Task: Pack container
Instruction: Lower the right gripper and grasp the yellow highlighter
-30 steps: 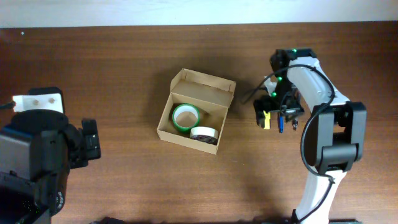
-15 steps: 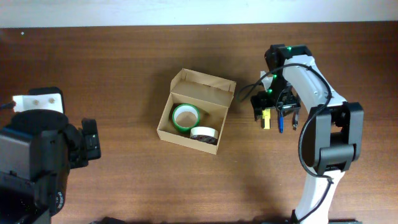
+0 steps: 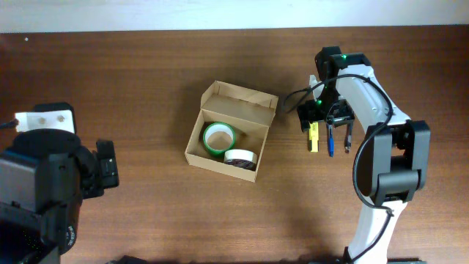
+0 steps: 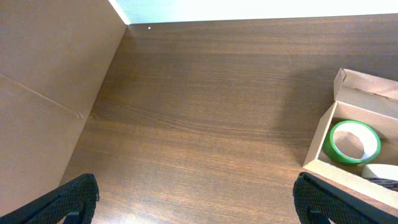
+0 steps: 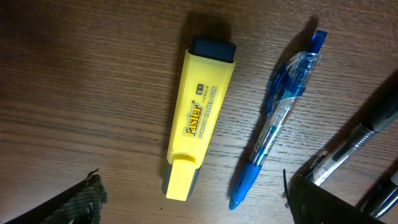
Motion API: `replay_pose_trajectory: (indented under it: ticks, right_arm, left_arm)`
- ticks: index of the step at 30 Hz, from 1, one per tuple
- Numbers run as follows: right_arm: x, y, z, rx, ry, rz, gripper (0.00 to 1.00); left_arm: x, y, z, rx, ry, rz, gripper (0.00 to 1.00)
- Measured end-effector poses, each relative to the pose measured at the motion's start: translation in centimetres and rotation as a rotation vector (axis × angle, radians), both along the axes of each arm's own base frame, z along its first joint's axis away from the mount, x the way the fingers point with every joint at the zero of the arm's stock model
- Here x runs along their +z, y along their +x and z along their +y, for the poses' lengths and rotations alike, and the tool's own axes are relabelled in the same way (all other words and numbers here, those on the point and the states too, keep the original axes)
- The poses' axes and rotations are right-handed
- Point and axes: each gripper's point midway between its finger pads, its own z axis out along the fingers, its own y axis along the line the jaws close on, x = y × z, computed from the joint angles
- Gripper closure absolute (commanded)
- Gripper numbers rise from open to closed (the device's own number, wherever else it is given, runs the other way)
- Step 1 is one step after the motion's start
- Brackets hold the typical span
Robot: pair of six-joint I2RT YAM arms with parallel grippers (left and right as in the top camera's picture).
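Observation:
The container (image 3: 238, 97) is a tan cardboard box, open, its flap lid standing at the far side. Inside lie a green tape roll (image 3: 218, 138) and a white tape roll (image 3: 239, 157). My right gripper (image 3: 326, 117) is open and empty, just behind a yellow highlighter (image 3: 313, 138), a blue pen (image 3: 330, 141) and a dark pen (image 3: 347, 136). In the right wrist view the highlighter (image 5: 199, 115) and the blue pen (image 5: 273, 124) lie between the open fingers of my right gripper (image 5: 193, 208). My left gripper (image 4: 199, 208) is open and empty, far left of the container (image 4: 320, 143).
The left arm's raised wrist and gripper fill the lower left corner. A pale wall or board (image 4: 43, 93) stands to the left in the left wrist view. The table's far edge (image 3: 234, 29) runs along the top.
My right gripper has drawn back toward the far edge, uncovering the highlighter and the pens. The left arm and the box have not moved.

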Motion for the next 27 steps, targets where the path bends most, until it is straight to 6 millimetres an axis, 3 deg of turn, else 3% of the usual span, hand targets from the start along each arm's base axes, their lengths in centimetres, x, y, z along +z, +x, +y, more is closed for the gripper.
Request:
replay_pose_trajectory:
  ticks: [8, 16, 27]
  right_arm:
    - [-0.6, 0.2, 0.0, -0.018, -0.001, 0.000, 0.11]
    - [-2.6, -0.1, 0.0, -0.020, -0.005, 0.048, 0.11]
    - [-2.7, 0.2, 0.0, -0.021, -0.004, 0.035, 0.14]
  left_arm:
    - [0.0, 0.0, 0.0, 0.000, 0.000, 0.000, 0.01]
    - [0.0, 0.0, 0.0, 0.000, 0.000, 0.000, 0.01]
    - [0.0, 0.0, 0.0, 0.000, 0.000, 0.000, 0.00]
